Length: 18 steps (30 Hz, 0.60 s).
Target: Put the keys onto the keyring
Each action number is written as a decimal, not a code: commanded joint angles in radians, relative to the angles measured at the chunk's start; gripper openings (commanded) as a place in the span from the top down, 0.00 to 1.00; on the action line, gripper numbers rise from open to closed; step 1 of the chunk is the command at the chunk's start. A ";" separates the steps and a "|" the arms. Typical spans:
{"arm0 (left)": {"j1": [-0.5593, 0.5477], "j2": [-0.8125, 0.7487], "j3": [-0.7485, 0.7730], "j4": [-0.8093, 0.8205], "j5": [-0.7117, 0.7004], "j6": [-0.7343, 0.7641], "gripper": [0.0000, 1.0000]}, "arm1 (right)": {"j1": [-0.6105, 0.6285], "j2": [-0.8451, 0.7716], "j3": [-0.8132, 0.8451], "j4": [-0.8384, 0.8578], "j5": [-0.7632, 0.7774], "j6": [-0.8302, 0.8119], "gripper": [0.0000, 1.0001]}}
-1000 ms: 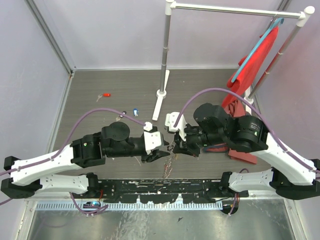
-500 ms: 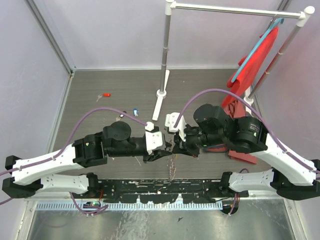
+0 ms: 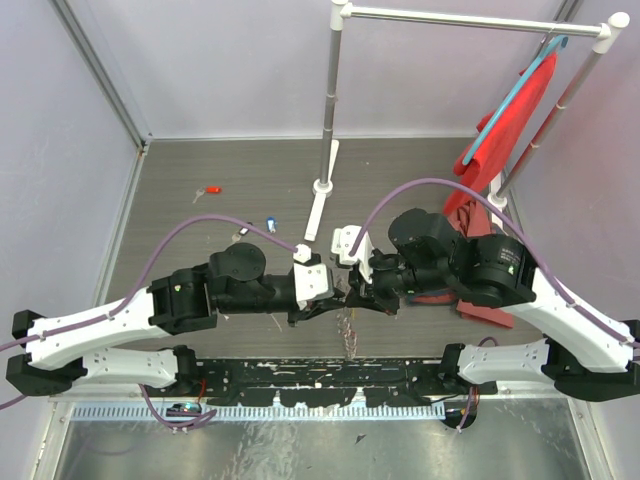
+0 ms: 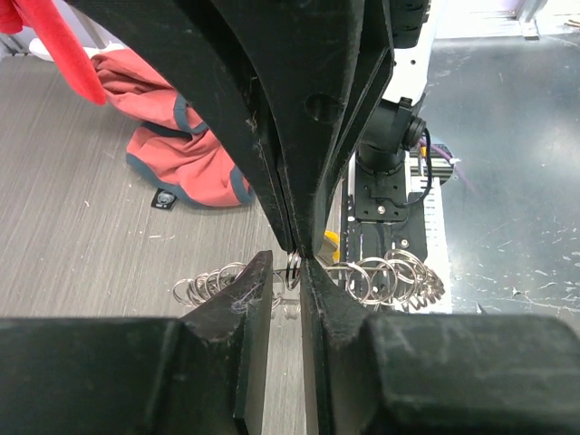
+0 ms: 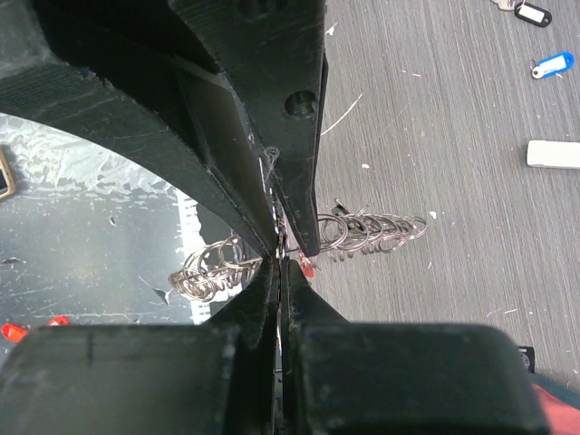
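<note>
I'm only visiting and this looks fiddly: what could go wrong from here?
The left gripper is closing around the keyring with the right gripper shut on it, so they might collide or the thin ring might slip out. Its dangling small loops could snag. The red key, blue key and black key lie far off.

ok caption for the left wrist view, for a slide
Left gripper and right gripper meet tip to tip at the keyring, its silvery loops fanning out either side.
</note>
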 commanded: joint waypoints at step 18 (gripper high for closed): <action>-0.003 -0.023 0.011 0.056 -0.006 -0.031 1.00 | 0.004 -0.058 -0.021 0.169 0.031 0.031 0.94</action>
